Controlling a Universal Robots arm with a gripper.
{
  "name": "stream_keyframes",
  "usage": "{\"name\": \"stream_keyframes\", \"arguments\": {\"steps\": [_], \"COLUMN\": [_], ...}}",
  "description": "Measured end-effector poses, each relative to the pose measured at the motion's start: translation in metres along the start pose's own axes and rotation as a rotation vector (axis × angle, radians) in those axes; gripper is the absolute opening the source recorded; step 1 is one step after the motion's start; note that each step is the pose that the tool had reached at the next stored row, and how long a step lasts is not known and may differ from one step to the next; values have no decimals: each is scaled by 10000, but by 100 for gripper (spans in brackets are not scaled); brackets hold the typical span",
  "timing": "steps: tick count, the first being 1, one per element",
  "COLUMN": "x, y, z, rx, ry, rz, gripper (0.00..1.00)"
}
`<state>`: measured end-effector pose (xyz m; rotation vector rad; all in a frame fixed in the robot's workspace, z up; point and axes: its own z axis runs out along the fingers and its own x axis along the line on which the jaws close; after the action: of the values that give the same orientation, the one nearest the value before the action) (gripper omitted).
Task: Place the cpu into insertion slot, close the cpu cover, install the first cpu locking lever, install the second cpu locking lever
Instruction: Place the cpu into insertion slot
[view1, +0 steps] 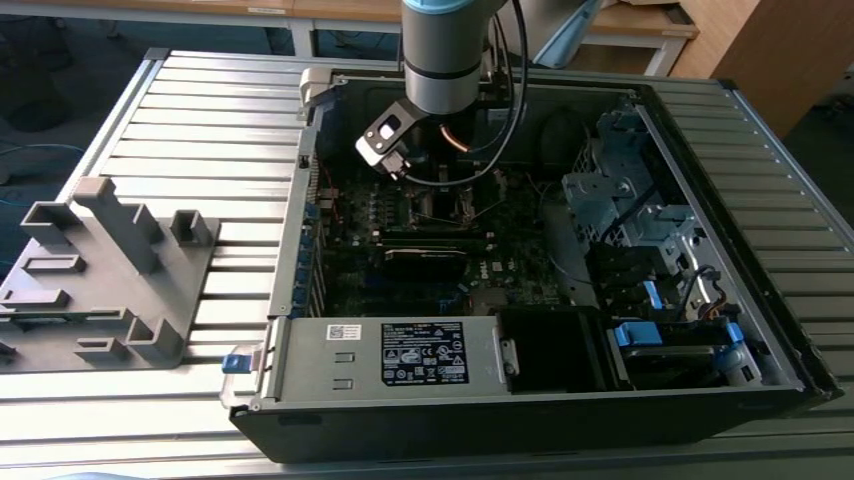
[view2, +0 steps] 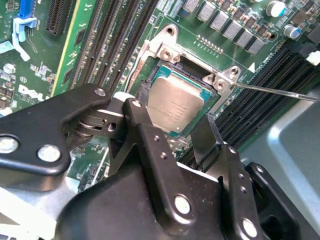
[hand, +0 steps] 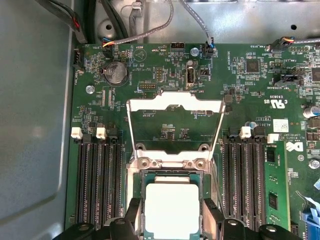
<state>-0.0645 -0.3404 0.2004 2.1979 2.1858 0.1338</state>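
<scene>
We see a grey tube-shaped robot arm (view1: 441, 60) reaching down into an open black desktop computer case (view1: 534, 420) lying on its side. Its black metal 2-fingered claw (view2: 174, 111) is set half open, straddling the small flat square silver-grey cpu (hand: 172, 210) at 2 opposite edges. Between the claw's fingers, the cpu lies flat inside the square socket on the green circuit board (hand: 165, 75). Just past the claw's fingertips, the silvery hinged cpu cover frame (hand: 145, 104) stands swung up and open, apart from the chip. A thin silver locking lever rod (view2: 280, 92) juts out free to one side of the claw. Long black memory slots (hand: 97, 185) flank the claw on both sides.
</scene>
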Motion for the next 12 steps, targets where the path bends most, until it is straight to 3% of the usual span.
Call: {"name": "stream_keyframes", "arguments": {"steps": [2,4,10,12], "x": [0,0,0,0], "y": [0,0,0,0], "z": [0,-1,-2,-2], "rx": [0,0,0,0], "ry": [0,0,0,0], "rz": [1,0,0,0], "gripper": [58,46,28,17]}}
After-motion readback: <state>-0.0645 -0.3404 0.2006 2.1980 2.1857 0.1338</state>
